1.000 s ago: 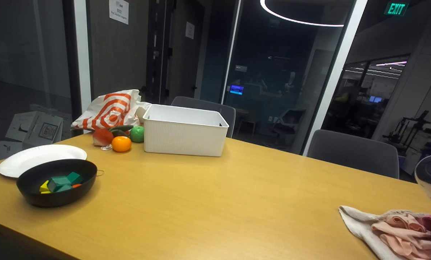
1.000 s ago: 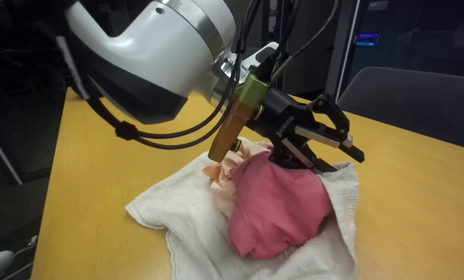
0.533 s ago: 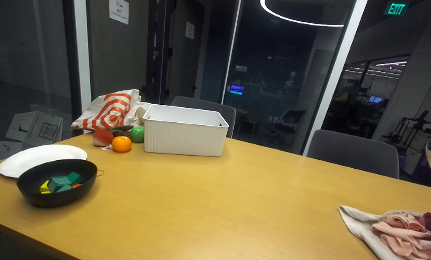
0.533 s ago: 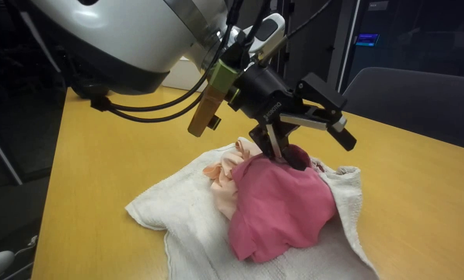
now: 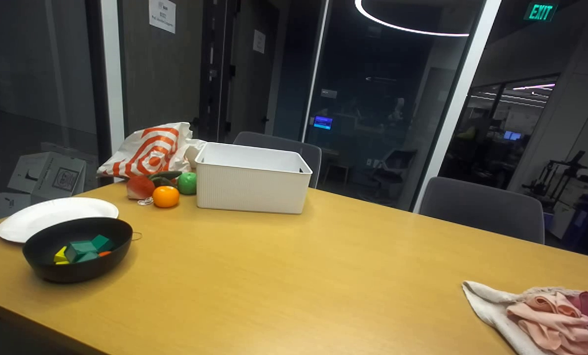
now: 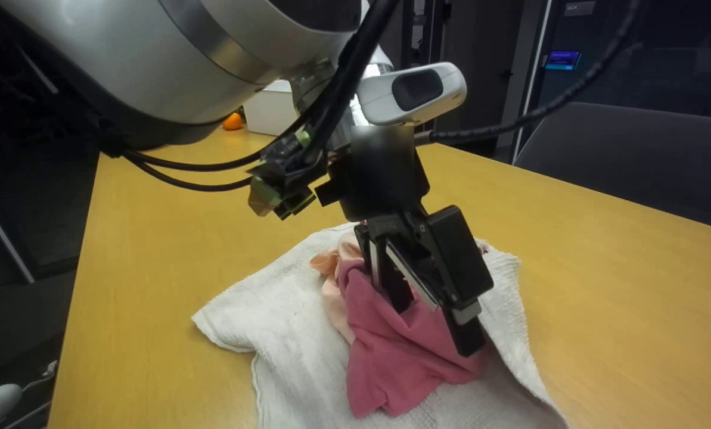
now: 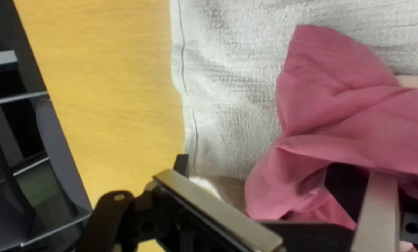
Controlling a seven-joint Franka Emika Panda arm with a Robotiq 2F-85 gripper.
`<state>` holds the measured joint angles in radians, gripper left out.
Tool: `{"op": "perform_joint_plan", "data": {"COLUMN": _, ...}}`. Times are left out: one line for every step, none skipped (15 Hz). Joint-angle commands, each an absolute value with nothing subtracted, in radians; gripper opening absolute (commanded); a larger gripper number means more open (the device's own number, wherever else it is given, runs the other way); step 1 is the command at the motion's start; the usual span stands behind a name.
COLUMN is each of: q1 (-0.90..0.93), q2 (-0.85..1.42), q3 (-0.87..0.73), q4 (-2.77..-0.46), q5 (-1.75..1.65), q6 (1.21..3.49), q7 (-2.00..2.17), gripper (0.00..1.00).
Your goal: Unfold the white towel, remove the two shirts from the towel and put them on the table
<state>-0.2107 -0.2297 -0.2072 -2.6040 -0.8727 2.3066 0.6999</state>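
Observation:
The white towel (image 6: 289, 339) lies spread on the table under two crumpled shirts, a pink shirt (image 6: 391, 369) and a peach shirt (image 6: 333, 298). My gripper (image 6: 435, 322) points down over the pink shirt with its jaws wide open. In the wrist view, one finger (image 7: 345, 187) is partly covered by a fold of the pink shirt, while the opposite finger (image 7: 182, 164) stands beside it over the towel's edge. Nothing is clamped between them. The peach shirt is mostly hidden behind the pink one and the gripper. An exterior view shows the towel (image 5: 491, 308) and peach shirt (image 5: 550, 320) without the gripper.
On the table (image 5: 323, 276) stand a white bin (image 5: 252, 185), a black bowl (image 5: 77, 268) of coloured blocks, a white plate (image 5: 52, 212), an orange (image 5: 165, 196), a green fruit (image 5: 187, 183) and a plastic bag (image 5: 151, 153). Dark chairs (image 6: 635, 161) line the table's edge.
The gripper has opened wider, let go of the towel edge and swung to point downward over the pink shirt. The towel's near fold has dropped flatter, and the pink shirt has shifted slightly.

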Motion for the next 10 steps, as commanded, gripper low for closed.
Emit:
{"op": "perform_joint_plan", "data": {"q1": -0.246, "q2": -0.303, "q3": -0.228, "q4": -2.652, "q5": -0.755, "q6": 2.353, "q7": 0.686, "gripper": 1.00}}
{"op": "perform_joint_plan", "data": {"q1": -0.252, "q2": -0.295, "q3": -0.224, "q4": -2.656, "q5": -0.738, "q6": 2.362, "q7": 0.684, "gripper": 1.00}}
{"op": "perform_joint_plan", "data": {"q1": -0.261, "q2": -0.298, "q3": -0.222, "q4": -2.664, "q5": -0.729, "q6": 2.373, "q7": 0.684, "gripper": 1.00}}
{"op": "perform_joint_plan", "data": {"q1": -0.264, "q2": -0.315, "q3": -0.217, "q4": -2.674, "q5": -0.711, "q6": 2.378, "q7": 0.676, "gripper": 1.00}}
{"op": "perform_joint_plan", "data": {"q1": -0.267, "q2": -0.337, "q3": -0.213, "q4": -2.682, "q5": -0.703, "q6": 2.379, "q7": 0.666, "gripper": 1.00}}
{"op": "perform_joint_plan", "data": {"q1": -0.268, "q2": -0.353, "q3": -0.209, "q4": -2.685, "q5": -0.685, "q6": 2.371, "q7": 0.656, "gripper": 1.00}}
{"op": "perform_joint_plan", "data": {"q1": -0.260, "q2": -0.365, "q3": -0.213, "q4": -2.691, "q5": -0.644, "q6": 2.370, "q7": 0.617, "gripper": 1.00}}
{"op": "perform_joint_plan", "data": {"q1": -0.258, "q2": -0.364, "q3": -0.213, "q4": -2.694, "q5": -0.618, "q6": 2.381, "q7": 0.593, "gripper": 1.00}}
{"op": "perform_joint_plan", "data": {"q1": -0.256, "q2": -0.359, "q3": -0.213, "q4": -2.700, "q5": -0.580, "q6": 2.406, "q7": 0.566, "gripper": 1.00}}
{"op": "perform_joint_plan", "data": {"q1": -0.255, "q2": -0.355, "q3": -0.212, "q4": -2.707, "q5": -0.543, "q6": 2.430, "q7": 0.539, "gripper": 1.00}}
